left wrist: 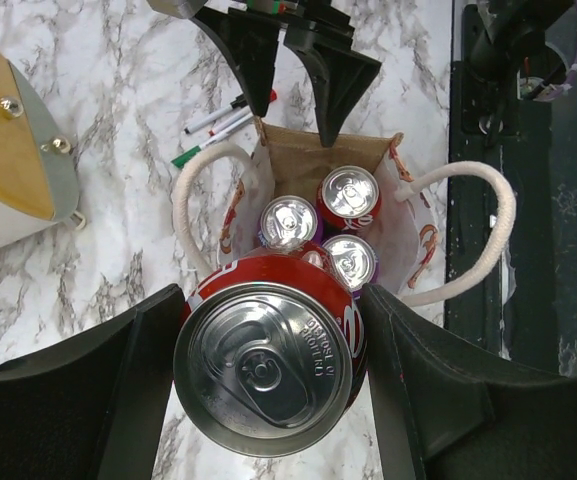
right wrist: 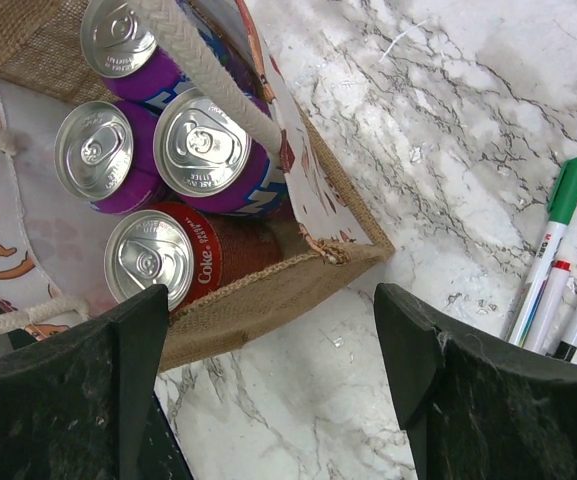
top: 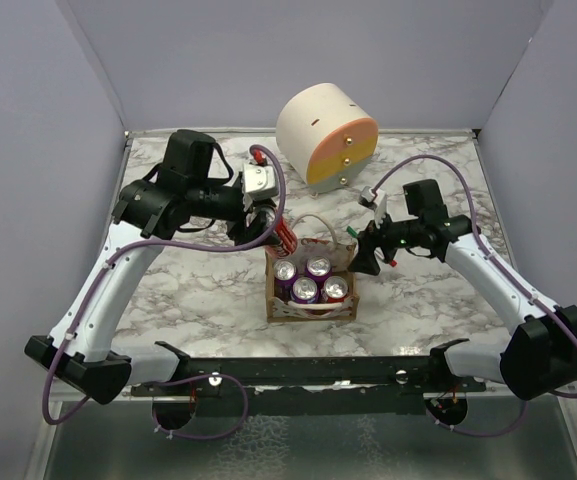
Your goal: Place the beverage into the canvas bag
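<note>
The canvas bag (top: 309,304) stands upright mid-table with several cans inside, purple ones (right wrist: 206,142) and a red Coke can (right wrist: 163,255). My left gripper (top: 280,235) hovers at the bag's far-left corner, shut on a red beverage can (left wrist: 268,365) held upright between its fingers (left wrist: 423,380), above the bag's far rim. My right gripper (top: 361,258) is at the bag's right side, open. In the right wrist view that gripper (right wrist: 268,300) straddles the tan bag edge (right wrist: 258,295) without touching it. White looped handles (left wrist: 493,225) flop outward.
A cream-and-orange round drawer box (top: 326,135) stands at the back, behind the bag. Several markers (right wrist: 553,260) lie on the marble just right of the bag, beside my right gripper. A black rail (top: 298,372) runs along the near table edge.
</note>
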